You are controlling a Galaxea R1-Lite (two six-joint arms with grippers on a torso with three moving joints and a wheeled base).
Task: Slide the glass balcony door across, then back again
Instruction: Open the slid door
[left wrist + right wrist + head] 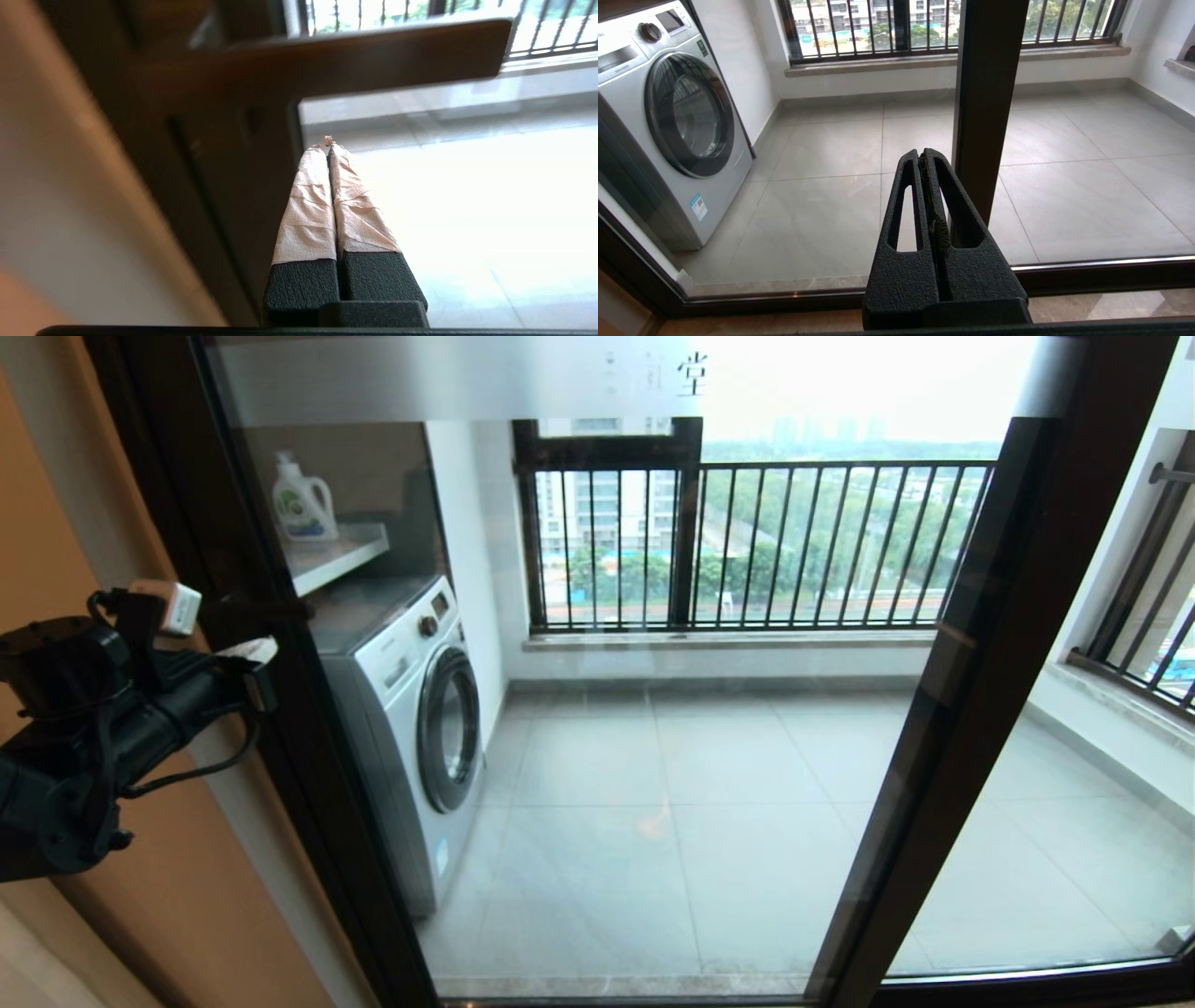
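The glass balcony door (700, 803) fills the head view, with a frosted strip with characters (691, 373) at its top. Its dark brown left stile (327, 821) stands next to the tan wall; its right stile (980, 616) slants down on the right. My left gripper (254, 658) is shut and empty, its tape-wrapped fingertips (322, 158) against the left stile just beside the black handle (271, 609). In the left wrist view the handle (364, 56) crosses just beyond the gripper (327, 142). My right gripper (922, 154) is shut, empty, held low before the glass beside the right stile (985, 93).
Behind the glass, a white washing machine (420, 728) stands at the left under a shelf with a detergent bottle (303, 504). A black railing (794, 541) closes the balcony's far side. The tan wall (187, 896) is at the left; the floor track (1111, 275) runs below.
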